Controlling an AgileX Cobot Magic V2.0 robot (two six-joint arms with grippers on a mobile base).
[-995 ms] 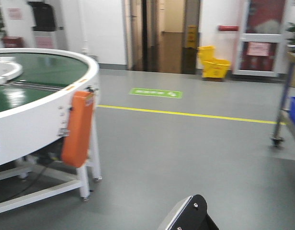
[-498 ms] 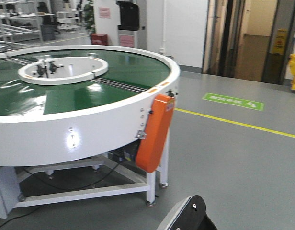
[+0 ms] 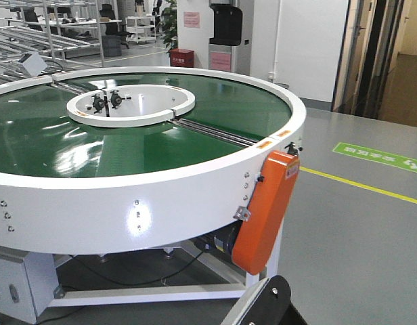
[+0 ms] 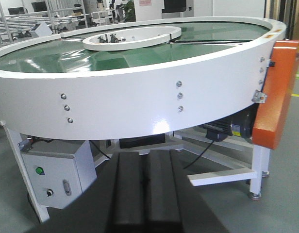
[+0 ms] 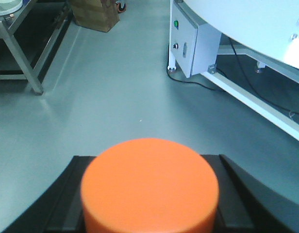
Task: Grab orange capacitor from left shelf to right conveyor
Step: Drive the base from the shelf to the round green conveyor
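The right conveyor [image 3: 215, 139] is a big ring with a glossy green belt, a white rim and a white round central opening [image 3: 130, 108]; it fills the front view and also shows in the left wrist view [image 4: 140, 92]. My right gripper [image 5: 149, 194] is shut on the orange capacitor [image 5: 149, 187], whose flat orange top fills the lower right wrist view, above the grey floor beside the conveyor's frame. My left gripper [image 4: 147, 187] is shut and empty, low in front of the conveyor's white wall. The left shelf is out of view.
An orange pad [image 3: 264, 211] hangs on the conveyor's right side by a leg. A grey control box [image 4: 57, 174] sits under the rim. A steel table leg [image 5: 23, 58] and a cardboard box [image 5: 93, 14] stand on the floor. Roller racks [image 3: 32, 37] stand behind.
The front view has swung left: the conveyor has slid rightward and now fills the frame, while the yellow bucket and blue-bin cart have left the view.
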